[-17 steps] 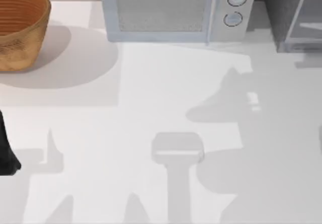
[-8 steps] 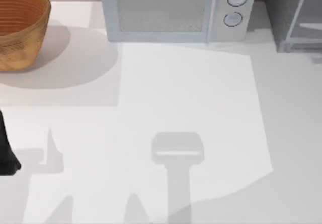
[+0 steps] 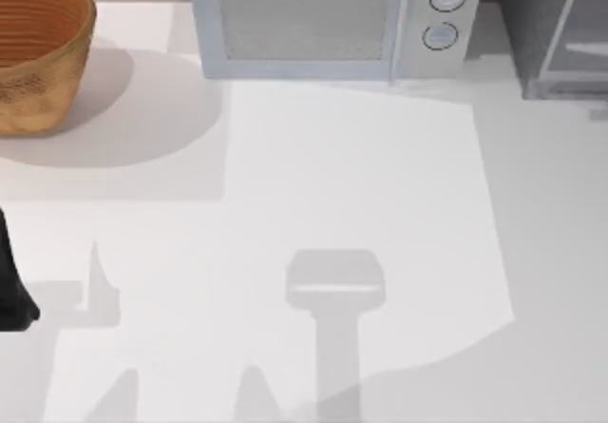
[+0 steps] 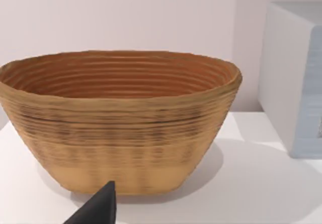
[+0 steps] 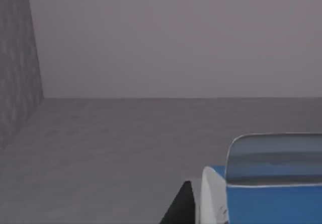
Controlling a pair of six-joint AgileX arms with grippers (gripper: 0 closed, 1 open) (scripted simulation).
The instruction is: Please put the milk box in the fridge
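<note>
Overhead camera and left wrist camera share the basket (image 3: 38,48).

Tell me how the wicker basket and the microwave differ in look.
The basket is brown, rounded and open-topped with ribbed woven walls; the microwave is pale grey, boxy and closed. The microwave carries two round dials at its right end and a mesh-look door panel, while the basket has no fittings. The basket sits at the table's far left, the microwave toward the middle. Both stand along the back of the white table.
</note>
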